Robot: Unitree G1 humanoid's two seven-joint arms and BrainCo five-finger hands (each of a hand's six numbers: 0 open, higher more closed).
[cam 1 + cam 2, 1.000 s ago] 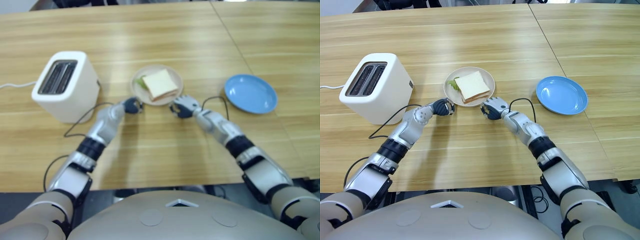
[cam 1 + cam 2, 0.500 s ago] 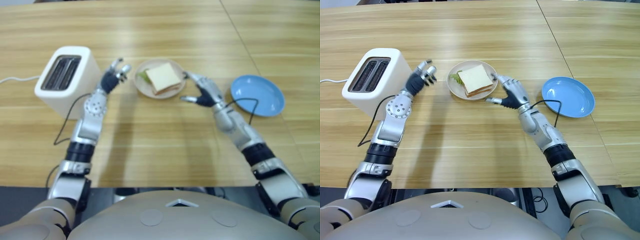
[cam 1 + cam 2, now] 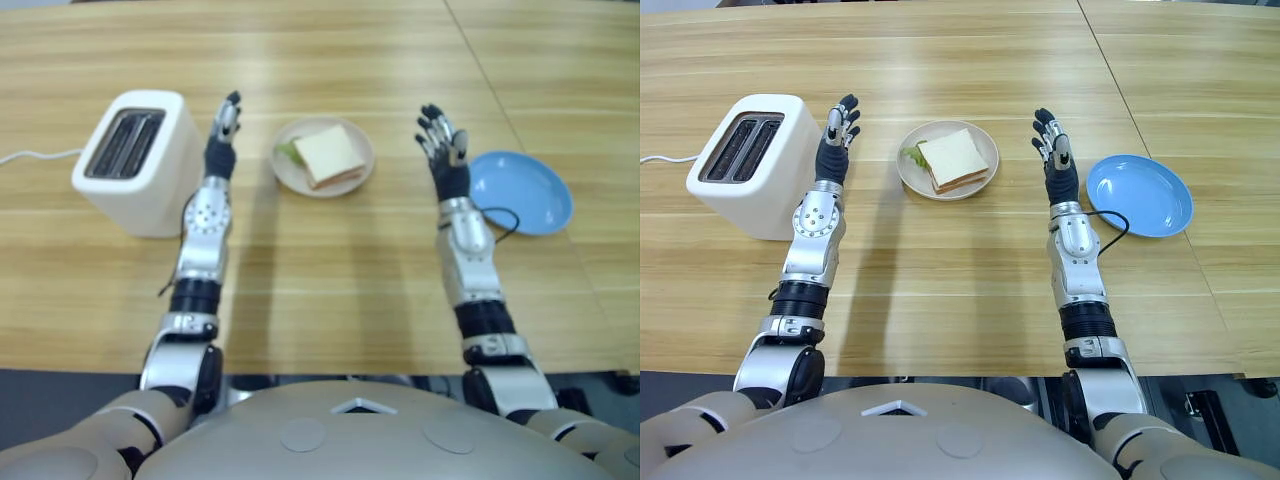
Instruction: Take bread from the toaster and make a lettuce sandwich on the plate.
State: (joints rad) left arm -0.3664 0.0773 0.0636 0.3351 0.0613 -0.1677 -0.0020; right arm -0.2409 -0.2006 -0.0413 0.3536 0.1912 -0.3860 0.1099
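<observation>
A: What is seen nearest?

B: A bare stretch of the wooden table (image 3: 940,280) is seen first, and both arms are laid out straight forward above it, well apart from each other.

A: How are the hands held?

B: The left hand (image 3: 835,140) is held with its fingers straightened and spread, and nothing is gripped. The right hand (image 3: 1055,155) is held the same way, fingers extended and nothing grasped. Neither hand is seen touching the things around it.

A: Where are they placed among those things?

B: The left hand is seen between the toaster (image 3: 750,170) and the beige plate (image 3: 989,150). The right hand is seen between that plate and the blue plate (image 3: 1140,195), which lies off to the right.

A: And the sandwich?

B: The sandwich (image 3: 955,155) is found on the beige plate, between the two hands. A slice of bread is laid on top, another is seen under it at the near edge, and lettuce (image 3: 911,156) is seen sticking out on the left side.

A: What can be said of the toaster?

B: It is stood upright at the left with its two slots facing up; what is inside them cannot be told. A white cord (image 3: 660,159) is run from it toward the left edge.

A: And farther back?

B: Only more of the wooden table is seen.
</observation>
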